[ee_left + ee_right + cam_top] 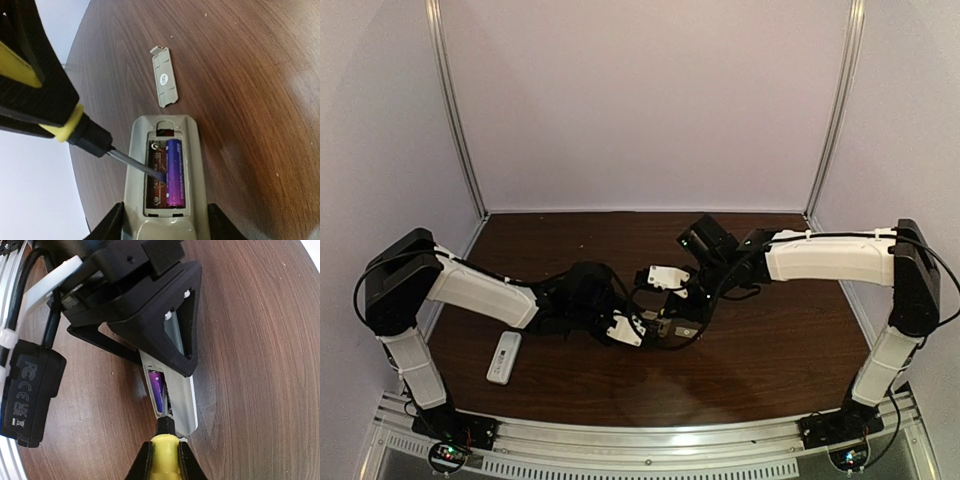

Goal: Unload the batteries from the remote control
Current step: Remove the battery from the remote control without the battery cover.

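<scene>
Purple against the brown floor of its bay, one battery (175, 172) lay in the open compartment of the remote control (197, 165), with the slot beside it bare; no other batteries showed in any view. The left gripper (166, 223) clamped the remote's lower body from both sides. The right gripper (164, 460) was closed on the yellow handle of a screwdriver (85, 131), whose tip sat in the empty slot, touching or just beside the cell's flank. The grey cover plate (165, 77) lay apart on the wooden table (250, 75), and a second, white remote (503, 357) rested near the left arm. The cell looked small, light, rigid and smooth, so it would probably roll or pop free once levered. Its exposed side, low against the bay floor, seemed the best purchase.
</scene>
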You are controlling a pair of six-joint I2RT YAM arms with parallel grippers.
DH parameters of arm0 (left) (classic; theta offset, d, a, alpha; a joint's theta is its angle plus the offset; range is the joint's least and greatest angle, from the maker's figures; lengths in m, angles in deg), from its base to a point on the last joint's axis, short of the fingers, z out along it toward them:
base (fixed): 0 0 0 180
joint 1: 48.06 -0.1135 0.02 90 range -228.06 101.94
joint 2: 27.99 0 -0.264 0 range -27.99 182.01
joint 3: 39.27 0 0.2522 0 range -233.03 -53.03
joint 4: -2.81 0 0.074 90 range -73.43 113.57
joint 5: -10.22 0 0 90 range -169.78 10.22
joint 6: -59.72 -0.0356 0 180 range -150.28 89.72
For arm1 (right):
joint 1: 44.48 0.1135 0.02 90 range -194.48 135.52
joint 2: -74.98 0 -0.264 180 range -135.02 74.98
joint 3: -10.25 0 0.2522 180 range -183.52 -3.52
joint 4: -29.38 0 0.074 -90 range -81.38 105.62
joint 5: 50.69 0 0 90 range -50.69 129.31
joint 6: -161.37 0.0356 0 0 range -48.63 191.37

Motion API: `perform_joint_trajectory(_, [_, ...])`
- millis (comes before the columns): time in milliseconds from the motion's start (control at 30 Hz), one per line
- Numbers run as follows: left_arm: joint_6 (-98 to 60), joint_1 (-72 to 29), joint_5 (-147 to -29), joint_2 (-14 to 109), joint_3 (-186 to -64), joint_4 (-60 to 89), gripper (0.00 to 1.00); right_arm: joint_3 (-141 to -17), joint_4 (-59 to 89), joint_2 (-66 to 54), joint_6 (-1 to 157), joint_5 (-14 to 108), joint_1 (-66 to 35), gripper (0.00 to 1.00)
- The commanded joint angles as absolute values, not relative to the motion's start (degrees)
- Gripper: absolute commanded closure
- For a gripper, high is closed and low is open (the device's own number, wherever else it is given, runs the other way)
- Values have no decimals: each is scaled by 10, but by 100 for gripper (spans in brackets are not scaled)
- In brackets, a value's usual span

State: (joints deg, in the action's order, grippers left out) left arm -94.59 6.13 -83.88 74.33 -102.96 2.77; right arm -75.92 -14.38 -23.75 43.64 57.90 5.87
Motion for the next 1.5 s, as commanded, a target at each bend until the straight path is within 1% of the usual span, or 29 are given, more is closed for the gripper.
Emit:
perform_joint_trajectory(0, [-921, 55, -867, 727, -1054, 20, 100, -722, -109, -236, 456, 546, 65, 100])
perform_joint_trajectory(133, [-916, 52, -877, 721, -1055, 35, 100, -698, -106, -223, 445, 560, 70, 100])
perform_joint_trajectory(333, [-943, 50, -858, 715, -1051, 38, 100, -711, -124, -232, 406, 562, 74, 100])
perform_joint_trajectory(467, [-961, 50, -847, 708, -1040, 33, 100, -747, -152, -261, 382, 561, 71, 100])
perform_joint_trajectory(900, [-1011, 54, -812, 689, -1000, 19, 100, -861, -173, -326, 372, 562, 55, 100])
perform_joint_trajectory(1167, [-1001, 57, -810, 678, -1000, 12, 100, -915, -226, -340, 372, 640, 35, 100])
perform_joint_trajectory(1467, [-969, 60, -815, 656, -998, -2, 100, -921, -277, -315, 367, 726, 14, 100])
